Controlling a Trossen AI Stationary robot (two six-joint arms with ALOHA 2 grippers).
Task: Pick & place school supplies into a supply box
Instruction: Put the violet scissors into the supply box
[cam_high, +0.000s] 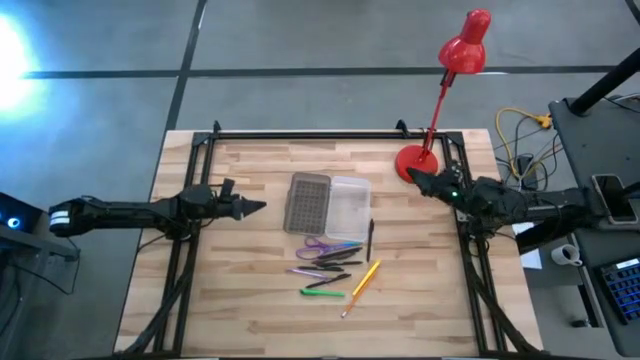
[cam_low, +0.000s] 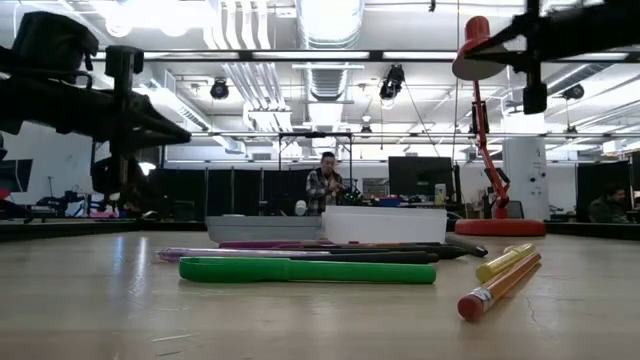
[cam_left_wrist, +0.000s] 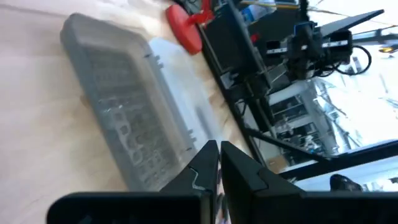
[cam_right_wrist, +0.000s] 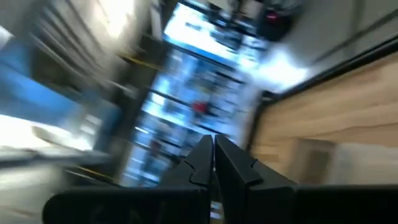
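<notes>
On the wooden table (cam_high: 250, 290) (lamp (cam_high: 455, 90) behind) lie school supplies (cam_high: 335, 265).

Bright ceiling lights glare in the low view; the right wrist view is motion-blurred.

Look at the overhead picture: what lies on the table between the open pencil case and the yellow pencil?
In the high view, between the pencil case and the pencil lie purple-handled scissors and several pens.

wooden table (cam_high: 250, 290), supply box (cam_high: 327, 203), school supplies (cam_high: 335, 268), lamp (cam_high: 418, 160)
</notes>
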